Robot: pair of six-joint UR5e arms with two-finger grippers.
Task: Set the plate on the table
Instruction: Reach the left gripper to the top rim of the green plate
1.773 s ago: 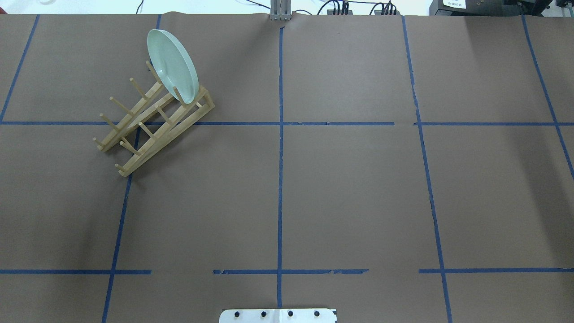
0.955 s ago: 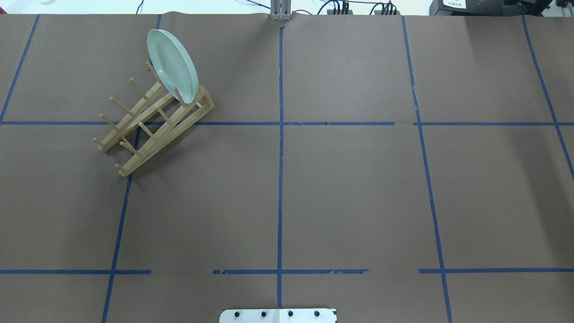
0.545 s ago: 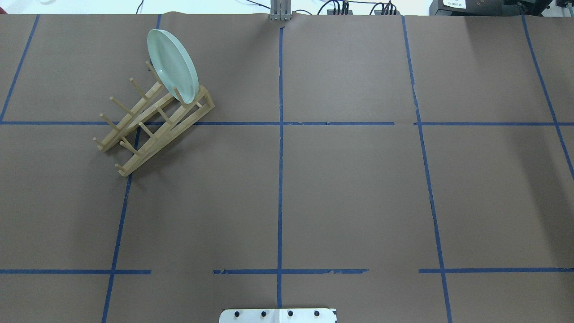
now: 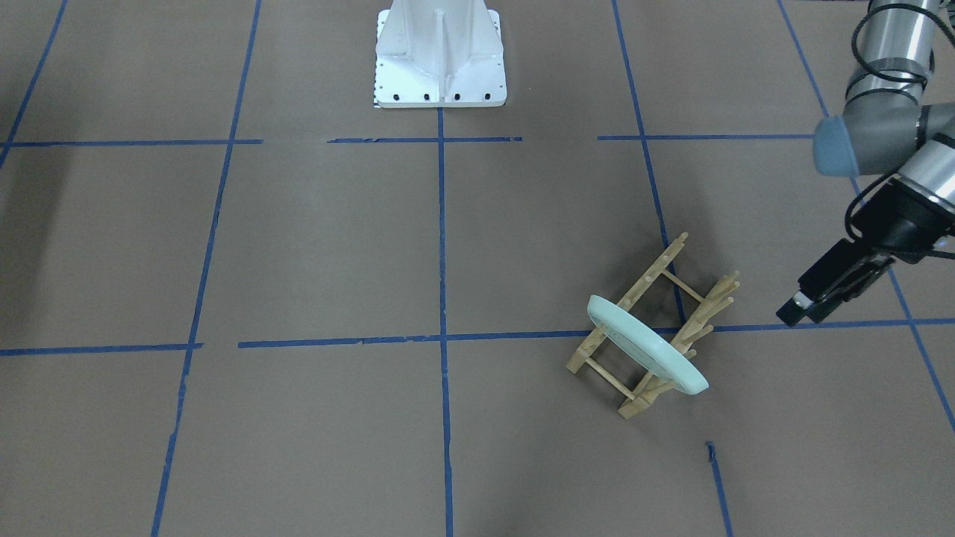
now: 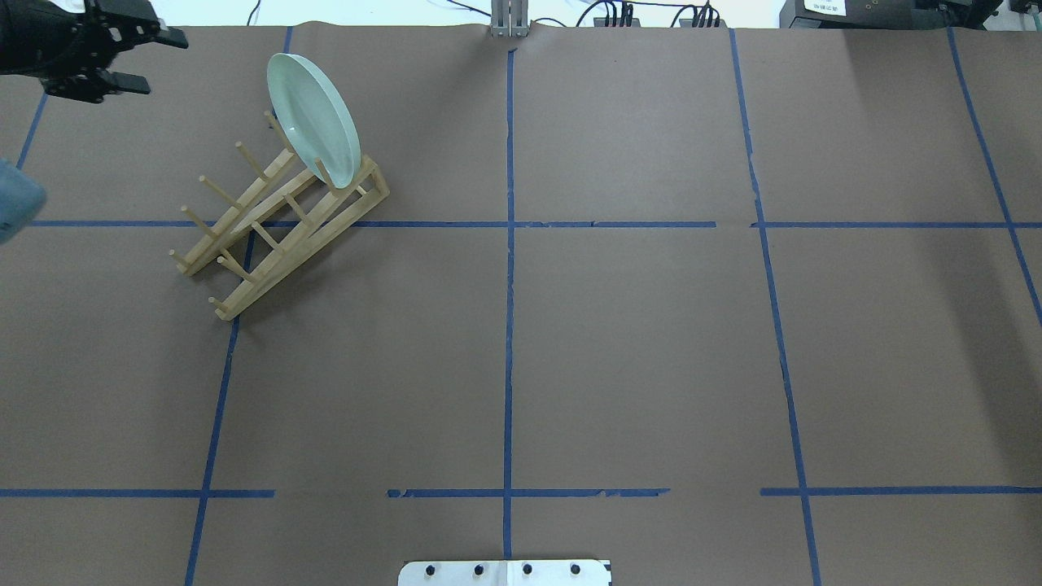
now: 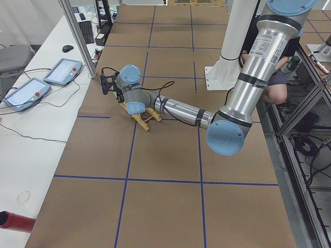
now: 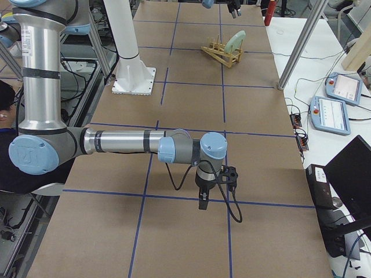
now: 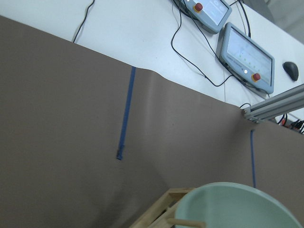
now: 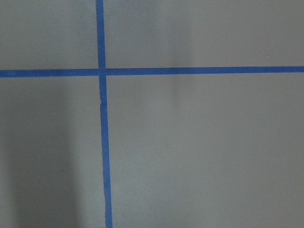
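Table (image 5: 635, 342), brown paper squared off with blue tape, carries everything; left arm (image 6: 178, 108) reaches low over its far left part; right arm (image 7: 116, 141) stretches over its right end, wrist pointing down near a tape crossing; rack (image 5: 269, 220), light wood with pegs, sits on the table's far left, skewed to the tape lines; plate (image 5: 313, 114), pale green, stands on edge, tilted, in the slot at the rack's far end, leaning on pegs; left gripper (image 5: 165, 63) hangs to the plate's left, apart from it, fingers spread; right gripper (image 7: 201, 204) hangs close over the paper, fingers spread.
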